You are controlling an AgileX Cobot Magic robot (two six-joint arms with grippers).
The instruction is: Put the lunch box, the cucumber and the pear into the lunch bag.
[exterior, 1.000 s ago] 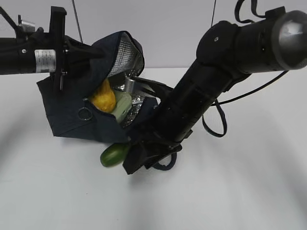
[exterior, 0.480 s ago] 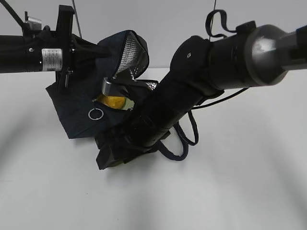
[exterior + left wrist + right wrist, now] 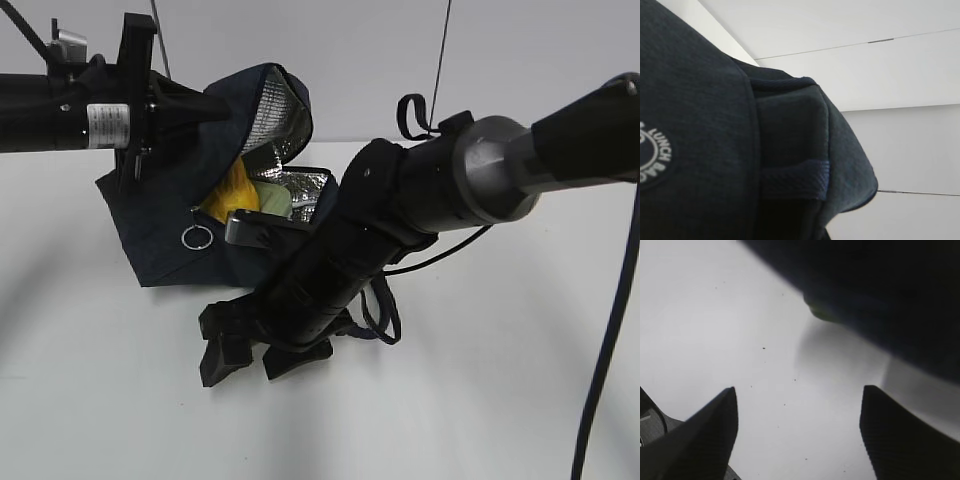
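Here, in the exterior view, my right pincer [image 3: 258, 362] sits low at the centre-left of the frame, its two dark fingers [image 3: 222, 360] spread apart just above the white tabletop [image 3: 480, 400], with nothing between them. My right wrist view agrees: both fingertips [image 3: 705, 435] stand wide at the bottom corners, bare tabletop between.

My left pincer reaches in from the upper left of the exterior view and is closed tight on the dark fabric of the lunch bag [image 3: 165, 240], holding its flap raised so the silver lining [image 3: 275, 105] shows. One dark finger shows against the outside of the cloth. My left wrist view is filled with navy fabric and a stitched strap, with part of a white printed badge at the left edge.

Inside the bag's mouth, left of centre, the yellow pear [image 3: 232, 195] rests against the pale green lid of the lunch box [image 3: 272, 200]. A silver ring pull [image 3: 196, 238] hangs on the bag's front. In my right wrist view a small green patch, the cucumber [image 3: 822, 314], peeks from under the dark bag at the top centre.
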